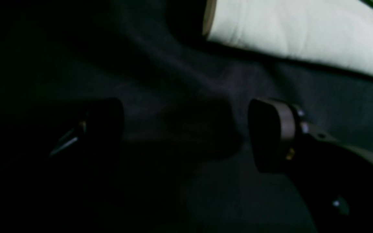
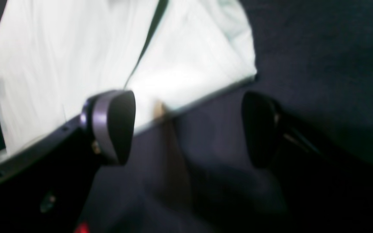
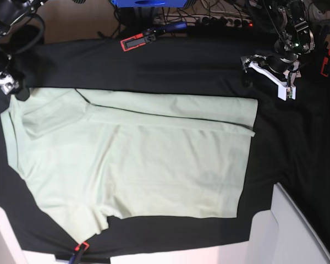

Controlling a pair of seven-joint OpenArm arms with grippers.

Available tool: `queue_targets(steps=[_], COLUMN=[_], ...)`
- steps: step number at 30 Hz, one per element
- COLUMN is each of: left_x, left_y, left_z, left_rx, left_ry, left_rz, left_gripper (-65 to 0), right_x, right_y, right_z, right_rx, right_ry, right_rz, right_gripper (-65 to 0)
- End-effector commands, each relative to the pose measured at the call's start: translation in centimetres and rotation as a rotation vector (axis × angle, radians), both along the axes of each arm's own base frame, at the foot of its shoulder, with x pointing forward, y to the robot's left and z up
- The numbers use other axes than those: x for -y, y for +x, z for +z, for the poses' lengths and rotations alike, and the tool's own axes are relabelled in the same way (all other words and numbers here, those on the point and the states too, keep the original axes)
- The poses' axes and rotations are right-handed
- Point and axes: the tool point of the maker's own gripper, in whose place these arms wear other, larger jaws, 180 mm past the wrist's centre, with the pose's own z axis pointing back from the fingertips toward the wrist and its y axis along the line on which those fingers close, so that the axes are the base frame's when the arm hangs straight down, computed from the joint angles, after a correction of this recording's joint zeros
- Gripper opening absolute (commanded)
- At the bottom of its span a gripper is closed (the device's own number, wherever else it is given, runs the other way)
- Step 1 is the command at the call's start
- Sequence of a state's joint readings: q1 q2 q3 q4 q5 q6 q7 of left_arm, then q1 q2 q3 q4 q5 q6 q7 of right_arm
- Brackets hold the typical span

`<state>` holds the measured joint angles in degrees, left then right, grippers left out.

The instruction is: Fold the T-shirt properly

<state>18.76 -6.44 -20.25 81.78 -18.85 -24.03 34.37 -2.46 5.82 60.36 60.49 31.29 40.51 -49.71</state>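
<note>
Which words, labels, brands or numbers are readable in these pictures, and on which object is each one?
None can be read.
T-shirt: no print or label shows.
Black cloth: plain.
Red-and-black tool: any marking is too small to read.
Both wrist views: too blurred and dark for text.

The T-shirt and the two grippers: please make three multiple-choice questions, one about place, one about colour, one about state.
1. The T-shirt lies on:
A. black cloth
B. bare wood
C. a tray

2. The T-shirt's colour:
A. red
B. pale mint green
C. navy

3. The left gripper and right gripper are:
A. both shut on the shirt
B. one open, one shut
C. both open, holding nothing

Key: 1 A, dark cloth surrounds it in the base view; 2 B, light green fabric in every view; 3 C, each wrist view shows spread jaws with only cloth behind.
</note>
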Motion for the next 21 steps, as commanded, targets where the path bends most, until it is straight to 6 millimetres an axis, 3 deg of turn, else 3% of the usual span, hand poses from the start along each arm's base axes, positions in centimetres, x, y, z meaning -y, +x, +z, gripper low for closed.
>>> queue_targets(steps=[1,9,11,16,21], left_x=[-0.5,0.0,0.0,0.3,1.1], left_y=[0.7,0.3,0.5,1.5,2.2], left_z=[0.7,0.1,0.2,0.5,0.7], left_rx=[0.034,0.017,0.021,0.047,0.061], left_ry=[0.007,-0.006,-0.006,-0.016,-0.032], left_rz=[-0.001,-0.011,-0.011,-0.001,-0.003], left_gripper=[-6.2,-6.4,-6.4,-6.4,-5.5], right_x=[0.1,-0.1,-0.2,-0.3,-0.5], right_y=[0.0,0.6,0.6,0.6,0.6], right_z=[-0.2,-1.4,-1.6,-1.6,-1.7], right_rx=[-0.017,-0.035,-0.037,-0.038,-0.041], right_ry=[0.000,0.063,0.070,0.073,0.076], right_rz=[0.003,0.001,-0.001,0.002,0.004], right_gripper=[-15.8,-18.3,-28.0,-63.0,-65.0])
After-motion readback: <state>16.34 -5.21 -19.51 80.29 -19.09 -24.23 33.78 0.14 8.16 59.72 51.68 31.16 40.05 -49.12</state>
